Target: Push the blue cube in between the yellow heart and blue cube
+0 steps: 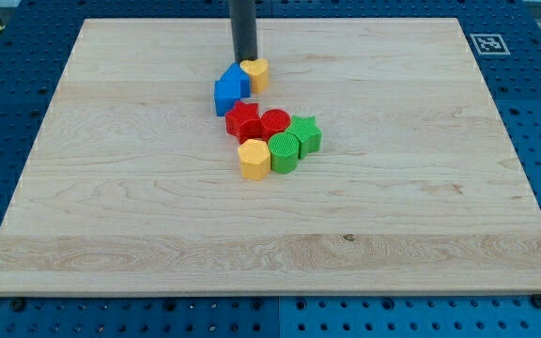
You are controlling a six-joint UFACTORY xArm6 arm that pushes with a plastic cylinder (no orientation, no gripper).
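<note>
The blue cube [224,95] sits in the upper middle, touching the blue triangle. My tip [245,61], a plain rod with no hand, stands just above them.

The rod [244,28] is cut off by the view's top edge, so the arm above it is out of sight. My tip [245,61] sits just behind the blue blocks [229,86] and yellow heart [256,72], its very end partly masked by them. The red star [242,120] hides the blue cube's lower edge.
</note>
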